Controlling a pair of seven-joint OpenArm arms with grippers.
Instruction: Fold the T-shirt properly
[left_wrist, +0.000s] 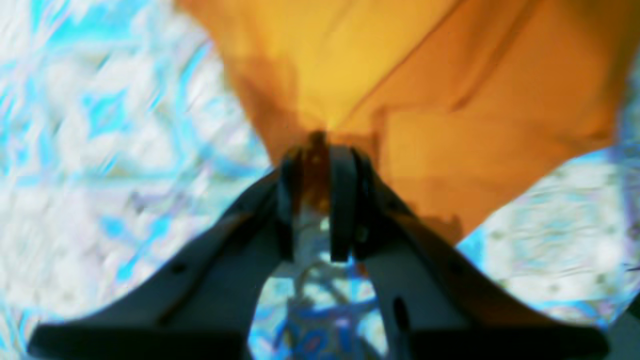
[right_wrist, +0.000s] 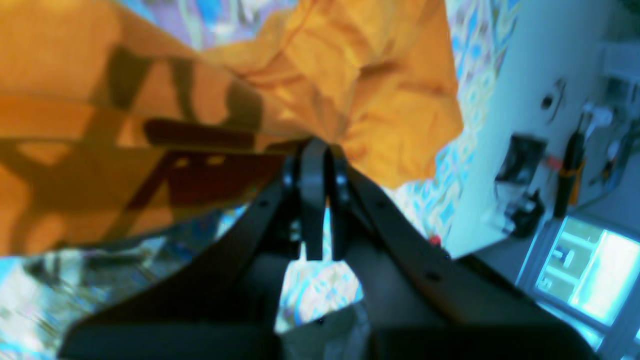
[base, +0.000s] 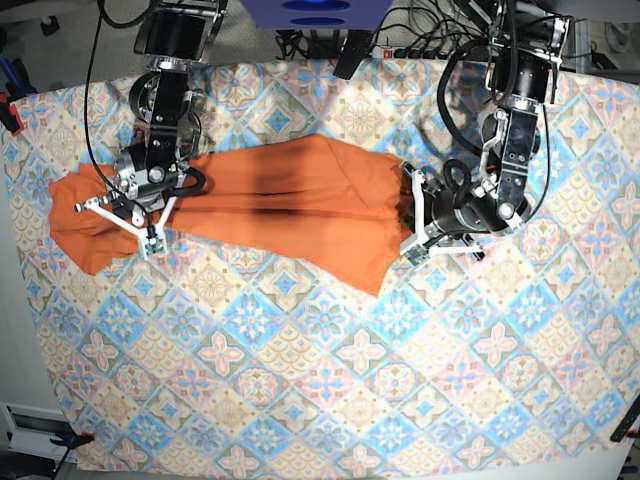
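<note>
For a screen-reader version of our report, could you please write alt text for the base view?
An orange T-shirt lies stretched across a tile-patterned cloth, seen from above. The right claw grips it at the view's left end and the left claw at its right end.

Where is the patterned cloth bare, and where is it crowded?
Bare: the tile-patterned cloth across the whole near half, below the orange T-shirt. Crowded: the far band, where the shirt stretches between the right gripper and left gripper, both clamped on it.
</note>
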